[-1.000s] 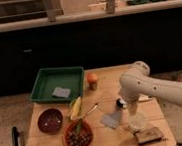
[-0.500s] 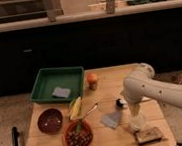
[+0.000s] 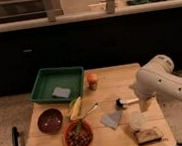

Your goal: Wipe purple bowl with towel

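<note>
- My gripper (image 3: 139, 110) hung low just right of the towel (image 3: 112, 119) on the table (image 3: 116, 79); I could not tell whether it was clenched or released.
- The purple bowl (image 3: 50, 120) sat well apart, far left.

One high view, facing table (image 3: 130, 75) (jaws right)

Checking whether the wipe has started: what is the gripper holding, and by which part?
It cannot be told. The gripper hangs over the wooden table, just right of the creased pale grey-blue towel, which lies on the tabletop.
</note>
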### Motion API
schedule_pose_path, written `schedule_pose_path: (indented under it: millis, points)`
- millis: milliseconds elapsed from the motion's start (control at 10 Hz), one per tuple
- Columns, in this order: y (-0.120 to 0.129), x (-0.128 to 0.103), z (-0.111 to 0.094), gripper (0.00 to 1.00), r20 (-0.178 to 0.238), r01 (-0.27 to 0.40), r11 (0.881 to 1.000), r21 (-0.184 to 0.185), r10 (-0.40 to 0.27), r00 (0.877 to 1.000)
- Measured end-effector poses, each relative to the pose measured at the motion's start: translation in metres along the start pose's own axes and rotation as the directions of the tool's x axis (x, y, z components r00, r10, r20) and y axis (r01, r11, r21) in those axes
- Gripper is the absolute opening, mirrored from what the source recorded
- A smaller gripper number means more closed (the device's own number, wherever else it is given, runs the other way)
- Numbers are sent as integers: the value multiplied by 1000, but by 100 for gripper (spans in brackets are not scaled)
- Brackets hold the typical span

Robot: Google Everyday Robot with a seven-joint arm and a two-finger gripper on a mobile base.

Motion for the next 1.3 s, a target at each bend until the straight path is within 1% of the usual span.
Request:
schedule_pose_path:
  millis: [100, 300, 400, 600, 700, 800, 1000, 1300]
  points:
    - [-1, -5, -1, 80, 8, 21, 1000, 1, -21, 1000]
    - [-8, -35, -3, 80, 33, 96, 995, 6, -96, 995]
    - [-12, -52, -2, 80, 45, 134, 991, 8, -135, 990]
    - [-22, -87, 0, 80, 69, 221, 975, 7, -220, 973]
    - [-24, -96, 4, 80, 65, 249, 969, -3, -248, 967]
    - [-25, -100, 11, 80, 60, 252, 968, -12, -251, 966]
    - [-22, -97, 30, 80, 63, 237, 971, -36, -234, 970]
    - [-21, -95, 62, 80, 91, 210, 977, -50, -205, 975]
